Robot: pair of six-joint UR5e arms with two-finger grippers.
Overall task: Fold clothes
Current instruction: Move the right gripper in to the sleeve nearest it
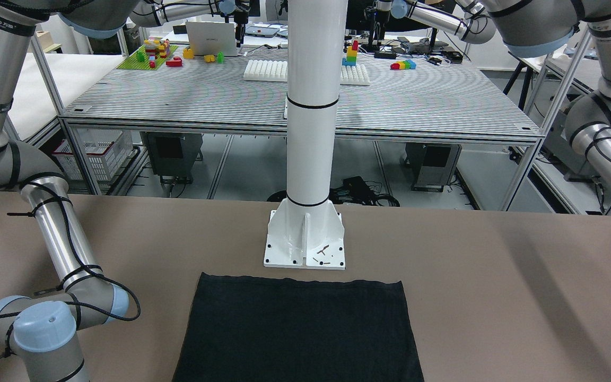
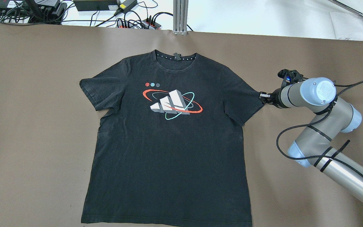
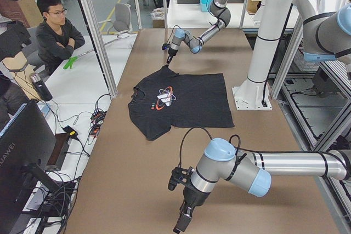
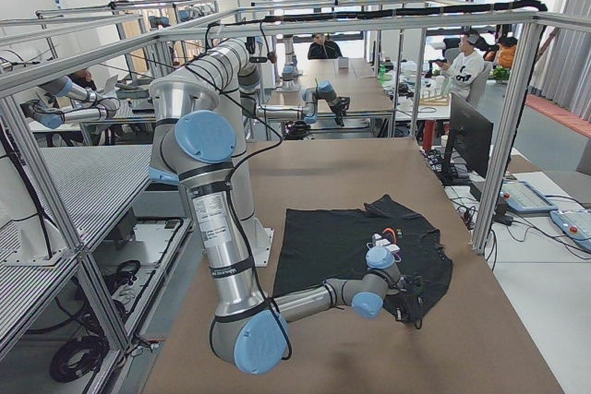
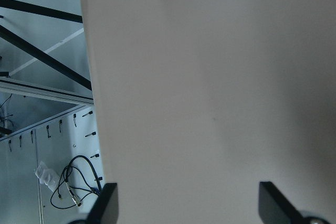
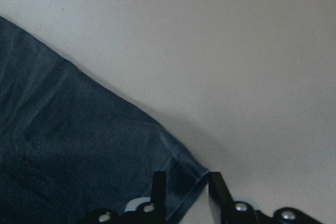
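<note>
Black T-shirt [image 2: 169,142] flat on the tabletop [image 2: 27,126], right jaws at its sleeve [image 2: 247,101].

We see it lying print up, its long axis running from the collar [image 2: 175,58] at the far side to the hem near the white post [image 1: 308,159]. The sleeve points straight at the right jaws, which are nearly shut on its hem corner, pinching the cloth. We judge the right arm [image 2: 326,126] far nearer: the left jaws gape wide over bare tabletop, well apart from the cloth. The wrist view shows the right fingertips, with the sleeve's hem between them.
</note>
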